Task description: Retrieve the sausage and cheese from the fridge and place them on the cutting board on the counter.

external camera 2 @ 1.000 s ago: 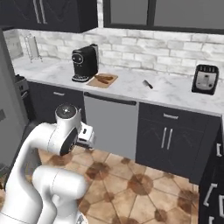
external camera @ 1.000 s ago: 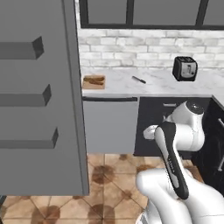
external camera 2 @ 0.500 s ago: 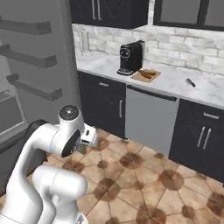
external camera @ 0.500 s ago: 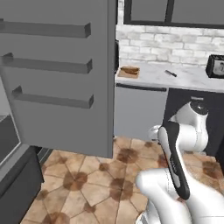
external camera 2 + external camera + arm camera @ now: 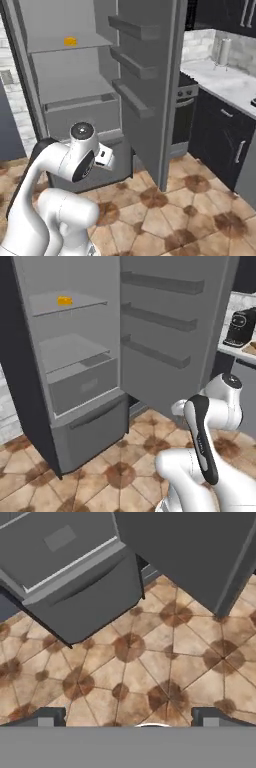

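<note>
Fridge [image 5: 30, 371]: we see it standing at the left with its door swung wide, light grey shelves and a drawer exposed.
Cheese [image 5: 64, 301]: we find the yellow-orange wedge on the top shelf, toward the left; in the right base view it sits at the same spot [image 5: 70, 41].
Door shelves [image 5: 157, 321]: three racks line the inside of the open door.
Gripper [image 5: 128, 717]: our fingers are spread wide, grasping nothing, hanging over the brown tiled floor [image 5: 150, 662] in front of the fridge.
Coffee machine [image 5: 239, 327]: on the counter [image 5: 235, 349] at the far right; the cutting board [image 5: 249, 348] lies just beside it.
</note>
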Motion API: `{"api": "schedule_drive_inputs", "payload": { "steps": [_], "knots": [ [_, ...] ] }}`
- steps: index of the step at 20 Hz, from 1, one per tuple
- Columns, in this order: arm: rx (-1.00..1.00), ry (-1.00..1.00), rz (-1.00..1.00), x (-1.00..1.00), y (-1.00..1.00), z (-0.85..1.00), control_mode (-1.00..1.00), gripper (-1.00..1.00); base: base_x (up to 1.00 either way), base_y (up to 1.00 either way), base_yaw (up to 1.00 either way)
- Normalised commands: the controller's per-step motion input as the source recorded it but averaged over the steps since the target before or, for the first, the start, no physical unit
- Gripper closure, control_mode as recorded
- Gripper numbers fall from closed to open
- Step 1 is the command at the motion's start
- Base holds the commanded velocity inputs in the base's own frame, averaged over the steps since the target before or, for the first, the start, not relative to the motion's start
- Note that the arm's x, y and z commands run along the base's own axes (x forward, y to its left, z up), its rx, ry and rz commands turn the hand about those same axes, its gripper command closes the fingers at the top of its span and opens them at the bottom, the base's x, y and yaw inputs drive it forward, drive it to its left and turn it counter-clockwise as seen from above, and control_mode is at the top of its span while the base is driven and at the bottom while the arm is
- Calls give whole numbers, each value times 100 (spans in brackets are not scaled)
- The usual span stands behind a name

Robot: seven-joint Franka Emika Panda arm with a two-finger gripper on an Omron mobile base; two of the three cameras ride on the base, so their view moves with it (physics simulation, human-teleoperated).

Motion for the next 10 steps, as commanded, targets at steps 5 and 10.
{"api": "schedule_drive_inputs", "payload": {
  "steps": [5,10],
  "knots": [
    [0,0,0,0,0,0,100,-100,-6,4,93],
    [0,0,0,0,0,0,100,-100,31,-1,69]
  ]
}}
